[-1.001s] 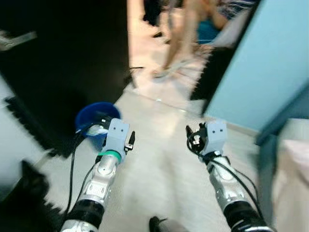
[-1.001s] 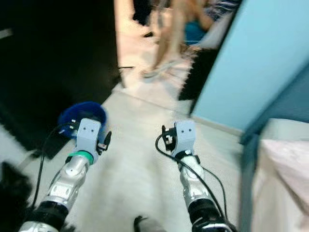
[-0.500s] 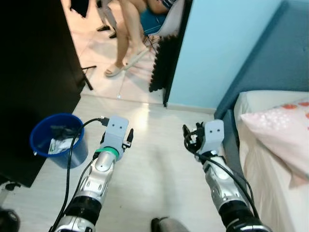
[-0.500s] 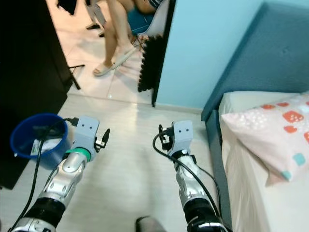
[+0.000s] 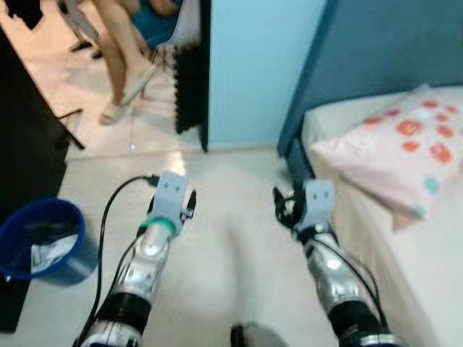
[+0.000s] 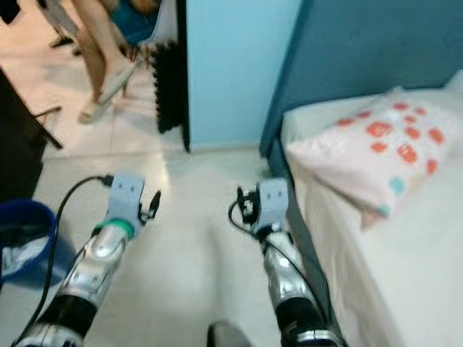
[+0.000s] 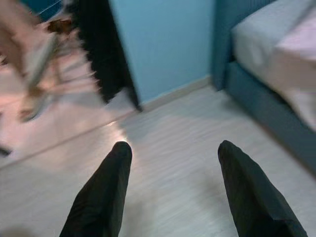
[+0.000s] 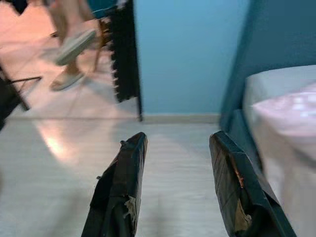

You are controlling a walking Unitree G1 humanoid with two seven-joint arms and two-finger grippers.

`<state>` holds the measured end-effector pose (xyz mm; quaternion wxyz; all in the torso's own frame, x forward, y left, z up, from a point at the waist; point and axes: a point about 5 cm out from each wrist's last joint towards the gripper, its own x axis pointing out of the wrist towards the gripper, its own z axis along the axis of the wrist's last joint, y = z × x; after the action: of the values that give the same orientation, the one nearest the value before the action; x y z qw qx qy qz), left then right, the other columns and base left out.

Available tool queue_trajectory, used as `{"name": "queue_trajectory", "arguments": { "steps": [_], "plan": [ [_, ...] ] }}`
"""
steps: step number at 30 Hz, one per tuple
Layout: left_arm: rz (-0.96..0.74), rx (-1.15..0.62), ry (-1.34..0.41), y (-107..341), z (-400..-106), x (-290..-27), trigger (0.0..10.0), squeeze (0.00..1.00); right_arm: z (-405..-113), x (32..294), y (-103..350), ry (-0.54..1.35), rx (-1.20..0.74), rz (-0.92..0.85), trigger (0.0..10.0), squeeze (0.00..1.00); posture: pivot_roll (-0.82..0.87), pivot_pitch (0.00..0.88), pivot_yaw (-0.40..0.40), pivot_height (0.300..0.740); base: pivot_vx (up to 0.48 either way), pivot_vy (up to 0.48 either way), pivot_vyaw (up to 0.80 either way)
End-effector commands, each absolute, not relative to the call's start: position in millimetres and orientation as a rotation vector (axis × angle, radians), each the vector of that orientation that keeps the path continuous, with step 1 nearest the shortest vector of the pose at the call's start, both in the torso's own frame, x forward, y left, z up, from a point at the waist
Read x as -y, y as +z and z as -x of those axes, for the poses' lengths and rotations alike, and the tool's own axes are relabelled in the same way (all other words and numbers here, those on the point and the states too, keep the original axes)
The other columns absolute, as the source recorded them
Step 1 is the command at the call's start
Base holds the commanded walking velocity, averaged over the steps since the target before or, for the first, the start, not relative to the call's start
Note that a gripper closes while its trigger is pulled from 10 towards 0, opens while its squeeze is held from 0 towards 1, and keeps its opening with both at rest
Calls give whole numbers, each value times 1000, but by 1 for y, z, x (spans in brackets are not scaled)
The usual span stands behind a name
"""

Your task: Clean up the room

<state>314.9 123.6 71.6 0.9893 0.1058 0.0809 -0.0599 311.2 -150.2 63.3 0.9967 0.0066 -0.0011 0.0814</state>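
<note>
Pale floor (image 5: 231, 181) holds one blue bucket (image 5: 43, 242); two claws, left (image 7: 170, 153) and right (image 8: 177, 143), spread.

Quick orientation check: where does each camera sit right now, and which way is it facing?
Head stereo pair: looks forward and down at the floor, blue bucket, bed, pillow; both silver arms show.
Left wrist: along the open left gripper, toward the light blue wall.
Right wrist: along the open right gripper, toward the same wall.
Shared: wall, bed corner, a person's legs.
</note>
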Motion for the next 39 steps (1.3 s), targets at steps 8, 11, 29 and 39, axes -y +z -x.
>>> {"name": "queue_trajectory", "arguments": {
  "steps": [8, 11, 29, 39],
  "plan": [
    [-224, -147, -120, 70, -312, -125, 10000, 0, -310, 150, 61, 162, -2, -17, 10000, 0, 4, 0, 27, 734, 0, 0, -671],
    [-239, -132, -123, 71, -312, -125, 10000, 0, -309, 148, 62, 173, 5, -10, 10000, 0, 2, 0, 27, 734, 153, 0, 0],
    [-246, -129, -121, 70, -312, -125, 10000, 0, -309, 146, 61, 188, 8, -13, 10000, 0, 3, 0, 27, 734, 469, 0, 0],
    [-248, -129, -120, 70, -313, -125, 10000, 0, -309, 145, 61, 189, 6, -12, 10000, 0, 5, 0, 26, 734, 468, 0, 0]
  ]
}}
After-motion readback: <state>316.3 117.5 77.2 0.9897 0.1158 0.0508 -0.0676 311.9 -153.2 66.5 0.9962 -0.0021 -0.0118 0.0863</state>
